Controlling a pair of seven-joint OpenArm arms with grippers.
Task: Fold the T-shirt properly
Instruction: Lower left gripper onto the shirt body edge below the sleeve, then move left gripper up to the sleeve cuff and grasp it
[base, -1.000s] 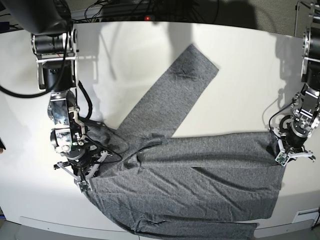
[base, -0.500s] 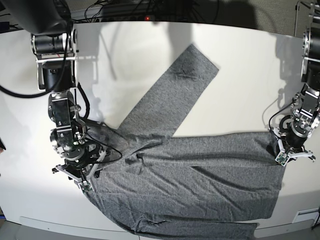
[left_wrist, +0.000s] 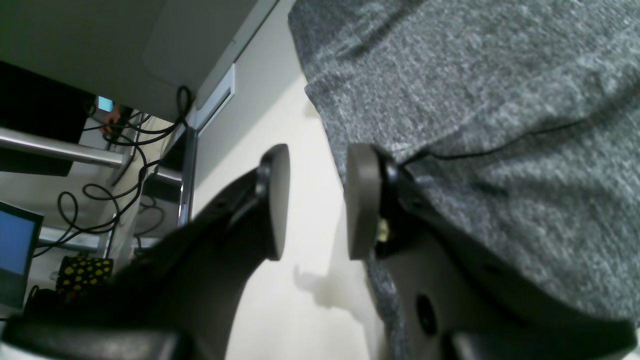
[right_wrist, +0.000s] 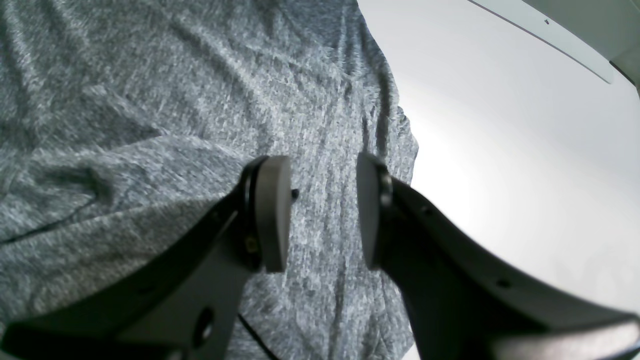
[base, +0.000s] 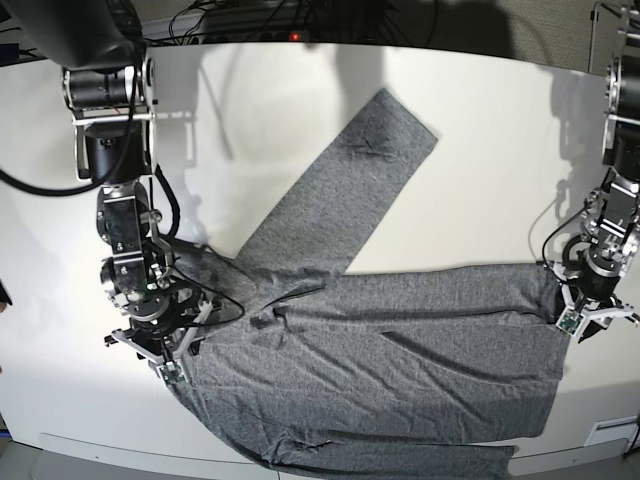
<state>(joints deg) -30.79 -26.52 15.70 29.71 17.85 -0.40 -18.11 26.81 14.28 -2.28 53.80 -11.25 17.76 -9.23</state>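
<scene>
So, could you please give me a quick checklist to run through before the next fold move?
1. Left end effector open, nothing between its pads: ok.
2. Right end effector open, hovering over fabric: ok.
3. T-shirt body lying flat on the table: ok, minor wrinkles.
4. Far sleeve spread out straight: ok.
5. Near sleeve fully on the table: cannot tell, cut off at the picture's edge.

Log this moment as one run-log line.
shirt flat on table | left gripper open at hem | right gripper open over shoulder
</scene>
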